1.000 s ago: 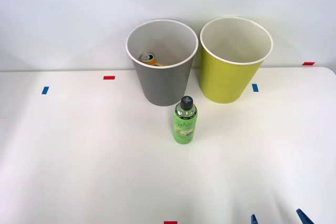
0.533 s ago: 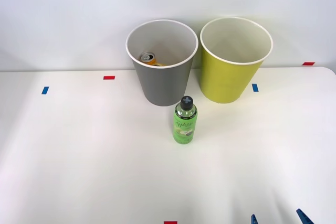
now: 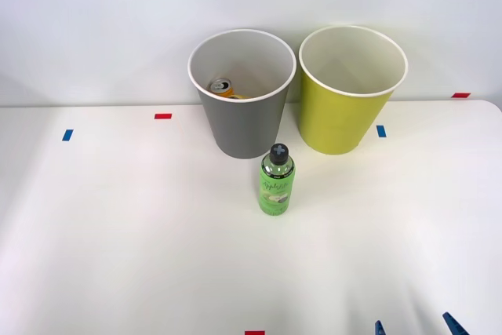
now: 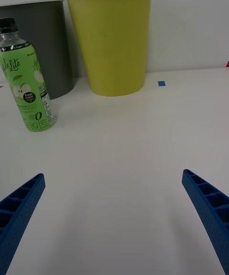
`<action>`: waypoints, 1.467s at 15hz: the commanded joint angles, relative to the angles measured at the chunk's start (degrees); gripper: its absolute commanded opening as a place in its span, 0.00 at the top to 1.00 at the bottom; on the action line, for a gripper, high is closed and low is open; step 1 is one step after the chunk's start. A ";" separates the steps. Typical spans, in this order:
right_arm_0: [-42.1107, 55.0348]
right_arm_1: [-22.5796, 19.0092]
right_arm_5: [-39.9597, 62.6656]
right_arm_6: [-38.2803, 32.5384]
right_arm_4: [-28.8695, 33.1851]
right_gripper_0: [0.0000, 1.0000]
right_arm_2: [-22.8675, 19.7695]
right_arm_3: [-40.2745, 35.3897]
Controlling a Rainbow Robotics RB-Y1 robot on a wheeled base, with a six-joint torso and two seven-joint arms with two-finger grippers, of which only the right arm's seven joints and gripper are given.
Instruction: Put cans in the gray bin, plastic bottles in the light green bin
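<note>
- Landmark: gray bin (image 3: 242, 92), upright at the far part of the white surface (image 3: 125, 233), white rim and white inside.
- Orange-yellow drink can (image 3: 223, 87) is seen inside the gray bin, lying low against the bin's left inner wall, silver top w/ pull tab turned up.
- Light green bin (image 3: 352, 88) is set just beside the gray bin, on its right; rims close together, contact betw. them cannot be told. Upright, pale inside.
- Apple drink bottle (image 3: 276, 180), clear plastic, black screw cap, green-white label, is stood upright on the surface just in front of the gray bin, slightly toward its right side; apart from both bins.
- Right claw (image 4: 112, 217) is held released, blue ribbed fingers (image 4: 19, 208) spread wide, nothing betw. them. It is kept low over the surface, well apart from the gray bin on the near-right side; tips are seen at the front view's bottom edge (image 3: 416, 326).
- Small tape marks are stuck on the surface: a red one (image 3: 162, 116) left of the gray bin, a blue one (image 3: 381, 131) right of the light green bin.
</note>
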 commanded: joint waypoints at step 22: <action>0.00 0.00 0.00 0.00 0.00 0.00 0.00 0.00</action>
